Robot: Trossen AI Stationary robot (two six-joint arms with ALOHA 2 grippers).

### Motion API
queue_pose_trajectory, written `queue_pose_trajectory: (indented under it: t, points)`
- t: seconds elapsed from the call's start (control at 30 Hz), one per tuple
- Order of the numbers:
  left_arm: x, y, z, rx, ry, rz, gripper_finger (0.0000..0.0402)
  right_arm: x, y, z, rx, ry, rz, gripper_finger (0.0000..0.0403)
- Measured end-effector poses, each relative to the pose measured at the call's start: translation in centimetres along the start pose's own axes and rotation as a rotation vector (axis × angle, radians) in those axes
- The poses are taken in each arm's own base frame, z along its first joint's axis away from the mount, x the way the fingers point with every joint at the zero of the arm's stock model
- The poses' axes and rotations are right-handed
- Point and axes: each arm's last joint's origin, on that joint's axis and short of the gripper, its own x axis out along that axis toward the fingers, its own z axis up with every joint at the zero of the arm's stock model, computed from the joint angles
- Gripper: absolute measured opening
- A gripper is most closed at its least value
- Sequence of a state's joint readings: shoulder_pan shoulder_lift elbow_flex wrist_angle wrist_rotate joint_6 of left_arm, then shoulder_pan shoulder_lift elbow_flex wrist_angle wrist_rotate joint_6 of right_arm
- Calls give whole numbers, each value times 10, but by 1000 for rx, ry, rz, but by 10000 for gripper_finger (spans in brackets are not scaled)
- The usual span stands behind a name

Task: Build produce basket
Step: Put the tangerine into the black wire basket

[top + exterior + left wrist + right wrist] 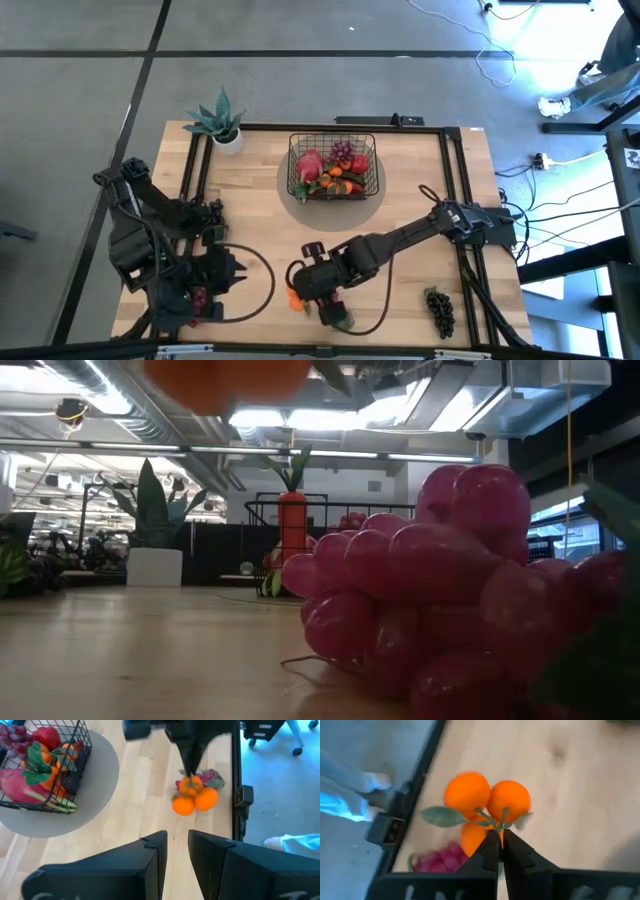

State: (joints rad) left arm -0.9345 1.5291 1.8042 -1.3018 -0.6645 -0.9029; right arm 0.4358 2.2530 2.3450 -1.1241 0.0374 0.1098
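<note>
Because your right gripper [499, 836] is pinched only on the thin green stem of the oranges [487, 800], they could swing and slip off on the way to the basket [335, 165], which sits far back in the middle, already partly filled. They hang just above the near table edge, over red grapes [437, 859]. Your left gripper [176, 840] waits at the near left, fingers a little apart, holding nothing. From above, the arm hides most of the oranges.

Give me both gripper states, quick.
Left gripper: open, holding nothing, parked at the table's left front.
Right gripper: shut on the oranges by their stem, near the table's front edge.
</note>
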Motion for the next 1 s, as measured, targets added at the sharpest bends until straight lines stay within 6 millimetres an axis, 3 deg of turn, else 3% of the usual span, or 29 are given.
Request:
queue_pose_trajectory:
  t: [0.3,0.57,0.8,1.0]
  points:
    - [-8,-3,-11,70,4,17,66,-37,-8,-15,157,99,-182,0]
    - [-8,1,-10,84,-49,79,66,-93,-24,-35,229,150,-389,0]
    - [-2,11,2,61,-182,219,66,-147,-63,-42,266,43,-594,0]
    - [11,30,16,35,-226,364,66,-178,-121,-53,370,30,-719,0]
